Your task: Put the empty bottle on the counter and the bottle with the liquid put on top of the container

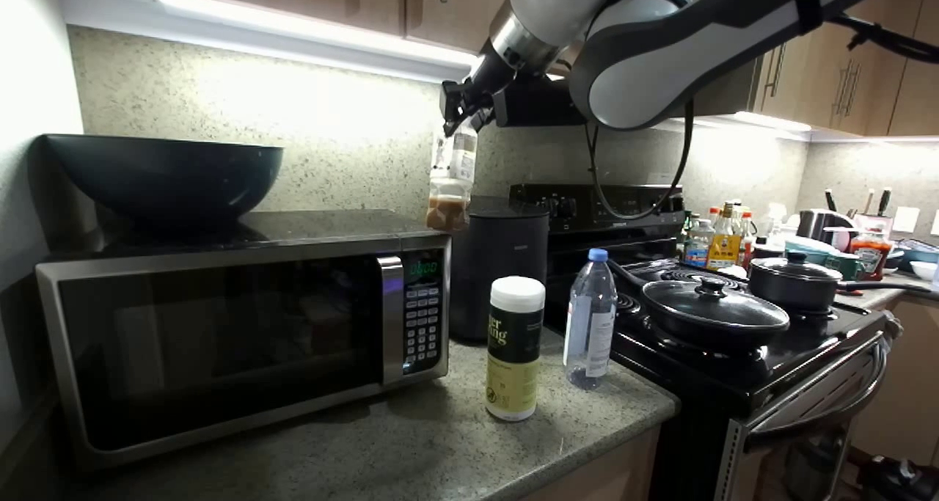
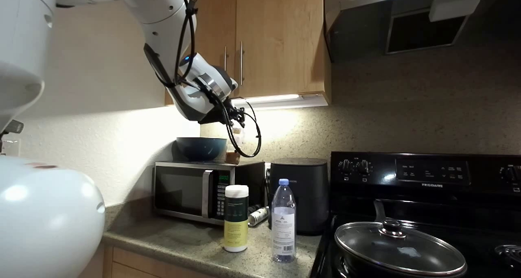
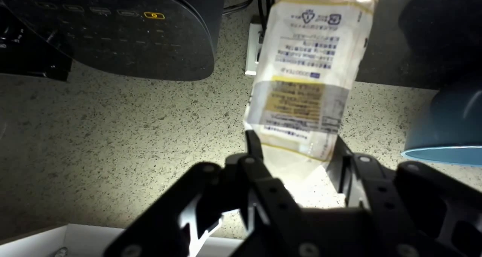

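My gripper point(image 3: 295, 148) is shut on the bottle with the liquid point(image 3: 301, 69); its dark fingers press against both sides of the labelled end. In an exterior view the bottle point(image 1: 450, 196) hangs nearly upright, brownish liquid in its lower part, near the microwave's right edge, well above the counter point(image 1: 411, 442). The fingers hide its upper end, and cables partly cover it from elsewhere. The container point(image 1: 516, 350), white-lidded with a black and yellow-green body, stands on the counter, with nothing on its lid. Beside it the empty bottle point(image 1: 590, 317) with the blue cap stands upright on the counter.
A microwave point(image 1: 235, 347) carries a large dark-blue bowl point(image 1: 165, 174). A black air fryer point(image 2: 299, 192) stands between microwave and stove. A lidded pan point(image 1: 711, 306) sits on the black stove. Upper cabinets point(image 2: 281, 38) hang close above the gripper. Behind lies the speckled backsplash point(image 3: 169, 117).
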`<state>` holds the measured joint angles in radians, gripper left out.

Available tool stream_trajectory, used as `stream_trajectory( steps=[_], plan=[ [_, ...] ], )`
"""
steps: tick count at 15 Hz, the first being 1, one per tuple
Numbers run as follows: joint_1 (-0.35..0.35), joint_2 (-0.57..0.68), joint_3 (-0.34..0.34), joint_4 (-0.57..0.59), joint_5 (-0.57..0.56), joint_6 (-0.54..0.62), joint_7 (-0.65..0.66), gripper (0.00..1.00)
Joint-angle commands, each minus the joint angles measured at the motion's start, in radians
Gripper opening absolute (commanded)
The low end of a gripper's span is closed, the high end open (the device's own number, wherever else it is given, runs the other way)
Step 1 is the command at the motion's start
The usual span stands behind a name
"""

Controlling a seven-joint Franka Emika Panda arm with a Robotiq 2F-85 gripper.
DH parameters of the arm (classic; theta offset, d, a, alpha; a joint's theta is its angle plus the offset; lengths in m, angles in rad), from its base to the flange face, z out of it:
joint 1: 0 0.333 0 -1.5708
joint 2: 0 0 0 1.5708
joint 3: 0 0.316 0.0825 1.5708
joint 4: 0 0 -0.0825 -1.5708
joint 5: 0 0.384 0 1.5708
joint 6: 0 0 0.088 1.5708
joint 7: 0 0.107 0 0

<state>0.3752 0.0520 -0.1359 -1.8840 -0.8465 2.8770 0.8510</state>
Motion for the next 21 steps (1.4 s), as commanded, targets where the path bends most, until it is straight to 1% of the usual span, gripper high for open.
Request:
stream_trajectory(
  steps=[1,6,10,12,16,20,21],
  plan=[
    [0.001,-0.045,-0.002,-0.065,-0.015,0.003,0.037,0.18],
    [0.000,-0.114,-0.013,-0.127,-0.135,-0.032,0.206,0.18],
    [-0.002,-0.188,0.000,-0.204,-0.254,-0.100,0.365,0.18],
    [-0.002,-0.224,0.011,-0.246,-0.294,-0.141,0.423,0.18],
    [-0.003,-0.281,0.034,-0.313,-0.325,-0.209,0.492,0.18],
    [0.000,-0.340,0.071,-0.371,-0.317,-0.341,0.515,0.18],
    [-0.102,-0.346,0.172,-0.379,-0.290,-0.341,0.503,0.18]
  ],
)
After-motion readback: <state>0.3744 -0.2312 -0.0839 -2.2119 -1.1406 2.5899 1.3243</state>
